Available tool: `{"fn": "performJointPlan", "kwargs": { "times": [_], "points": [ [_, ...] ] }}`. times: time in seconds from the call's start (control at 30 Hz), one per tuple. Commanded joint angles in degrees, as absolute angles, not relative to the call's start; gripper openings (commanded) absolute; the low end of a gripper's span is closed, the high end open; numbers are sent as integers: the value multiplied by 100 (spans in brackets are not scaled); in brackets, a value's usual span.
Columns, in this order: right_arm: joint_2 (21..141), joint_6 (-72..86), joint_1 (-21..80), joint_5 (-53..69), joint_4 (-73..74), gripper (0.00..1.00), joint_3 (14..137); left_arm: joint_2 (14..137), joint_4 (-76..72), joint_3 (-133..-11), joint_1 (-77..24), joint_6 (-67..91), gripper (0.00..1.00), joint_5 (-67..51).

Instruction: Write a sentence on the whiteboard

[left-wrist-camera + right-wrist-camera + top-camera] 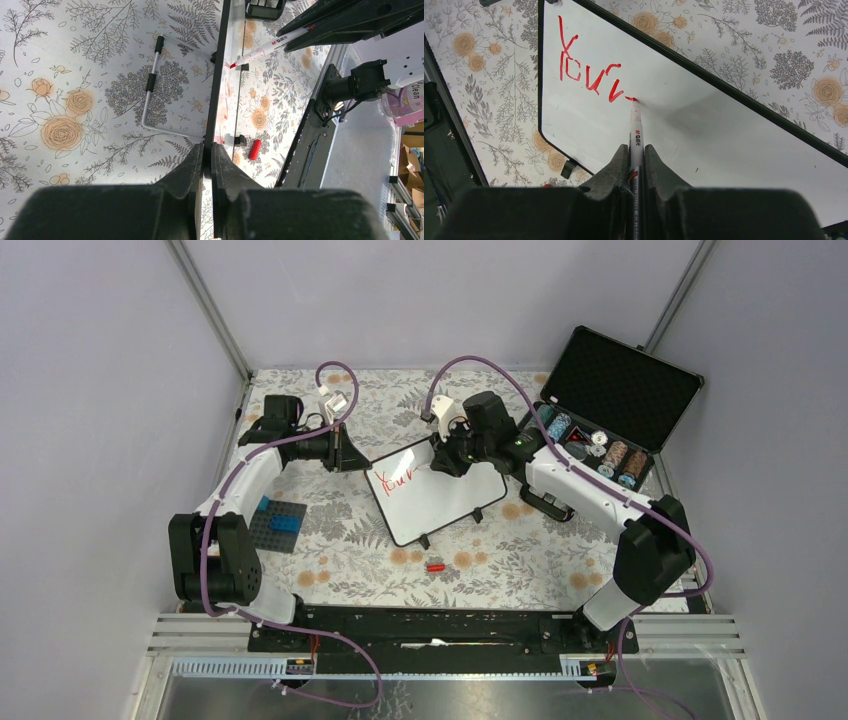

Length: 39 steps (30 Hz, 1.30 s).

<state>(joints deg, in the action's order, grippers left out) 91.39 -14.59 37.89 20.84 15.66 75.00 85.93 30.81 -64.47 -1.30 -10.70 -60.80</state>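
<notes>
Right claw (pixel 636 149), pinching a red marker (pixel 636 125), is writing the sentence (pixel 589 70) on the whiteboard (pixel 724 130) just ahead of it; left claw (pixel 207 148) is clamping the board's rim. Next, probably: completing "You've" with steady tip contact.

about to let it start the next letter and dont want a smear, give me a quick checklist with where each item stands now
1. Grip on the marker: ok, the right pincer is shut on its barrel.
2. Tip contact: ok, the tip touches the whiteboard at the end of the red writing.
3. Board steadied: ok, the left pincer is shut on its black rim.
4. Blank space ahead of the tip: ok, most of the surface is bare.
5. Sentence finished: not ok, only about "You'v" is written.
6. Small red cap: ok, it lies off the board.
</notes>
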Motion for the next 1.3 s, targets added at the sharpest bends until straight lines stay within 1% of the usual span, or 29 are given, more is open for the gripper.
{"fn": "performJointPlan", "kwargs": {
  "times": [0.0, 0.67, 1.27],
  "points": [
    [9239, -1506, 3692, 1924, 1489, 0, 7803, 8508, 3213, -6517, -211, -1208, 0, -5993],
    [9355, -1468, 3805, 2101, 1492, 0, 7871, 8521, 3240, -6536, -220, -1238, 0, -5986],
    [9272, -1521, 3863, 2122, 1477, 0, 7478, 8492, 3235, -6517, -220, -1248, 0, -5947]
  ]
}}
